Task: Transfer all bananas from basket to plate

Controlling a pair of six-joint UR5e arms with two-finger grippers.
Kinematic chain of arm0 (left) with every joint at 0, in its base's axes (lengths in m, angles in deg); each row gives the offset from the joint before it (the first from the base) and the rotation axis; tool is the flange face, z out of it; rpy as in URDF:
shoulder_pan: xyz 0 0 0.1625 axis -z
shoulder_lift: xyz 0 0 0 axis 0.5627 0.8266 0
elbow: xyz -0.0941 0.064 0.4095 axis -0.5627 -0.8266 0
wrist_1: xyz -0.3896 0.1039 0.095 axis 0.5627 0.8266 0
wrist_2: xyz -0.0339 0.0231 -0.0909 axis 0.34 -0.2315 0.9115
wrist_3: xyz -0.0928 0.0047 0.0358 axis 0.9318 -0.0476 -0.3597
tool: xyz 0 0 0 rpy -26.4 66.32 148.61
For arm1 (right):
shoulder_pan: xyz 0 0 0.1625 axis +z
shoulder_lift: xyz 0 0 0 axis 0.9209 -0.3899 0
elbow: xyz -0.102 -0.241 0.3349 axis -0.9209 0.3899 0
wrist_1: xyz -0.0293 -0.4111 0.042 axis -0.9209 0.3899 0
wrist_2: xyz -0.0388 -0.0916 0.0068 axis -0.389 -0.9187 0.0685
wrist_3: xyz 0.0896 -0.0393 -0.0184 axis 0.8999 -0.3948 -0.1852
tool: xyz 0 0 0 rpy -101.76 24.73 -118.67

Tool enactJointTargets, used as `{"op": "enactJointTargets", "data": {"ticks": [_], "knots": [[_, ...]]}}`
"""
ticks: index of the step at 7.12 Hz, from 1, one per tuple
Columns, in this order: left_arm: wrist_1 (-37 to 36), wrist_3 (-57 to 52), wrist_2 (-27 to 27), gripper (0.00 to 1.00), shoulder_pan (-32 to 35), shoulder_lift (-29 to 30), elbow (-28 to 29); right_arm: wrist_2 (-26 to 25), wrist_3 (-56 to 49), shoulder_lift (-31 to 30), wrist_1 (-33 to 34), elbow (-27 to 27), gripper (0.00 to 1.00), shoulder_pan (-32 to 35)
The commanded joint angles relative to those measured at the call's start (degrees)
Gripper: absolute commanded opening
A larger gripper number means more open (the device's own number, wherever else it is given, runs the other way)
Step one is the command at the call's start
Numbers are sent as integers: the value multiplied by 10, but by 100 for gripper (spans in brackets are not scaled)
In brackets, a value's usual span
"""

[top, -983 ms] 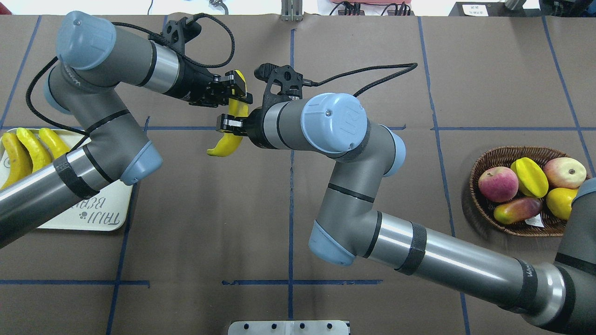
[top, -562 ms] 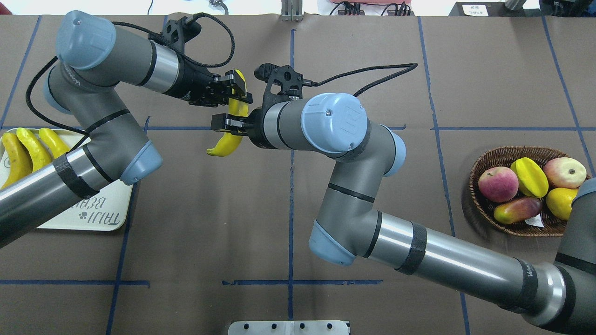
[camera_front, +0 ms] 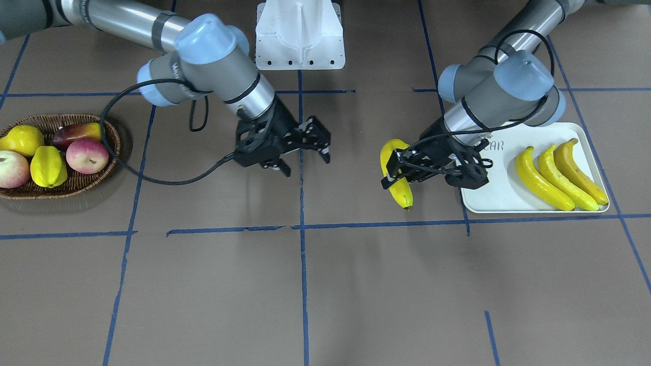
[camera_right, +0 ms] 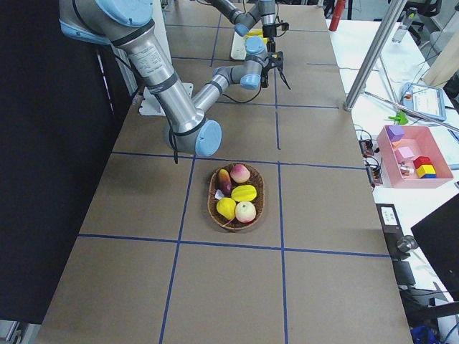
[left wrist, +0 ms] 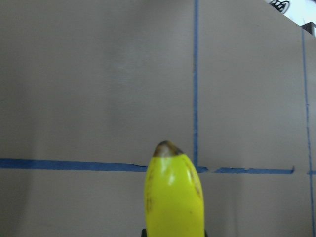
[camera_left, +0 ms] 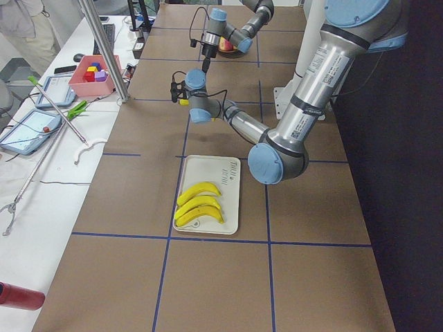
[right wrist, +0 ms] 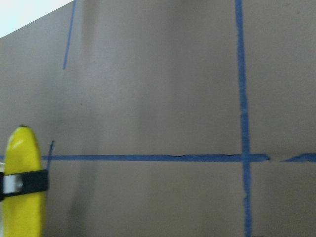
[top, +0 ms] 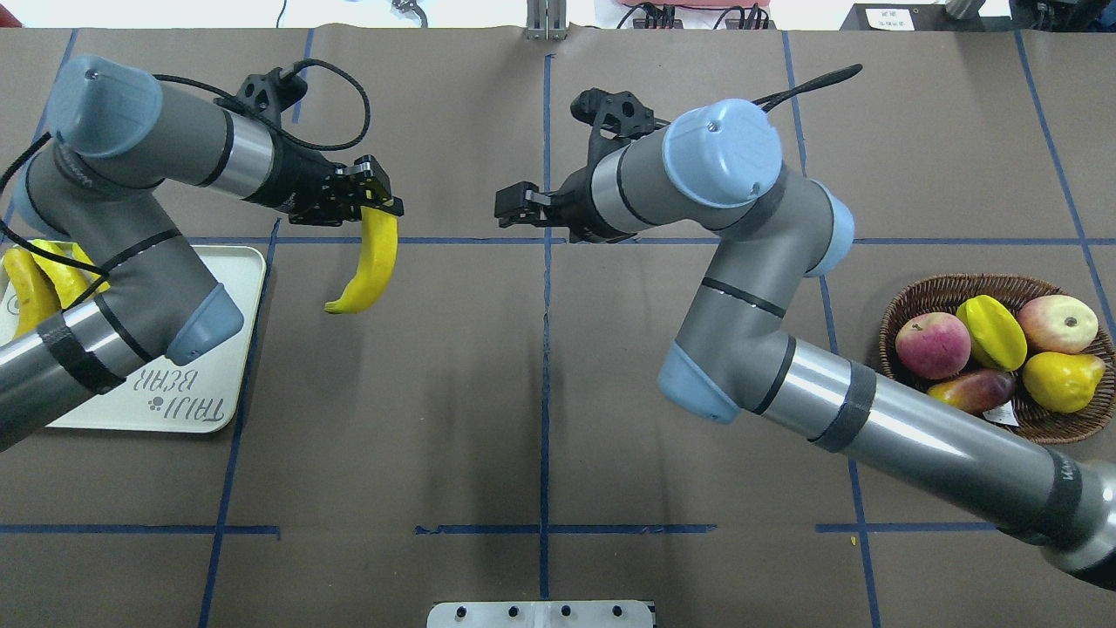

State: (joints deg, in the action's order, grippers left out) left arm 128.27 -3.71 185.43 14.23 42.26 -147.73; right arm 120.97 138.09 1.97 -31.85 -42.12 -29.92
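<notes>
On the brown table [top: 436, 419] — blue tape lines [top: 545, 392], plate [top: 244, 349].

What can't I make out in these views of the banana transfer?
- Overhead: left arm covers most of three yellow bananas on the off-white rectangular tray.
- Left wrist: bottom edge cuts off the held yellow banana and its grip.
- Front-facing: left arm hides most of the tray's print.

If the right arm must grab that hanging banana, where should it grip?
Probably the bare part of the banana, beside the left tool pinching it around the middle. It hangs nearly level, so bring the right tool in level from its own side, closing across the thin width.
</notes>
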Motion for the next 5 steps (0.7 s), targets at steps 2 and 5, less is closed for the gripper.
{"op": "enactJointTargets", "data": {"ticks": [2,5], "knots": [[-200,22,-7,0,49,-58,-82,34,-119,-63,187,-84,99,46],[-220,19,-35,0,54,-150,-67,35,-320,-134,422,-236,99,88]]}}
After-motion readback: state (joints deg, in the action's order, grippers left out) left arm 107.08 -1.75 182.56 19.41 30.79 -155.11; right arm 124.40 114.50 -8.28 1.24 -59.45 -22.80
